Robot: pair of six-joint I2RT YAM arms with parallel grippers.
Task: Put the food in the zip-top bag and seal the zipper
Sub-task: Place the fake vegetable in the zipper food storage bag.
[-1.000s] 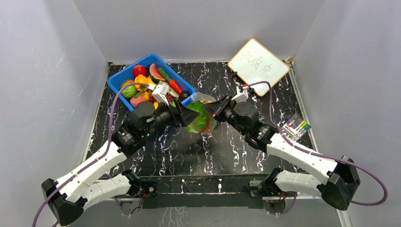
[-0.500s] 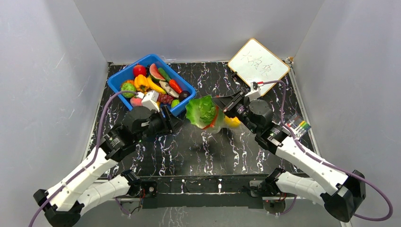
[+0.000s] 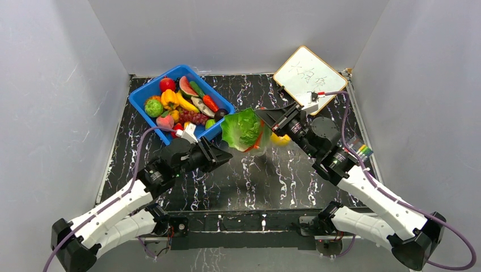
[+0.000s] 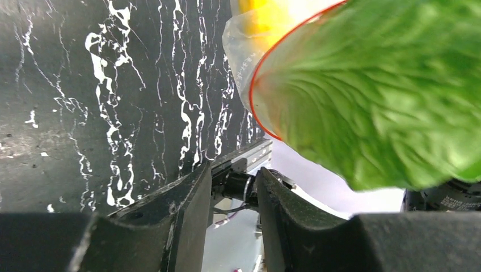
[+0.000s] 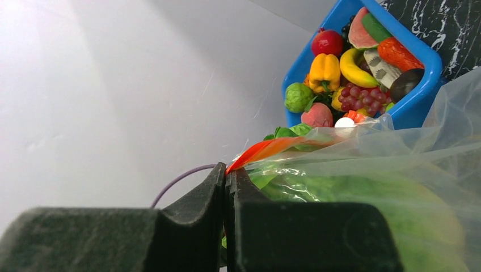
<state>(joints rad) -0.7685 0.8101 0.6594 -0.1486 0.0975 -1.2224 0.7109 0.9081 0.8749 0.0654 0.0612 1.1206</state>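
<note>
While the bin (image 3: pixel 138 102) of food (image 3: pixel 181 102) sits at back left, just behind the left hand (image 3: pixel 226 154), a whiteboard (image 3: pixel 309 72) lies at back right and markers (image 3: pixel 357 152) at the right edge of the worktop (image 3: pixel 255 175). The right hand (image 5: pixel 228 175) is clenched on the zipper (image 5: pixel 266 148), holding the bag (image 4: pixel 241 51) above mid-worktop with lettuce (image 3: pixel 243 129) filling its mouth. The left hand, jaws apart and empty, lies near the bag's left side, not touching.

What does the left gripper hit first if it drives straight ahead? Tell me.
Most likely the zip-top bag stuffed with lettuce, hanging from the right gripper. The left gripper may instead pass just under it; depth is unclear.
</note>
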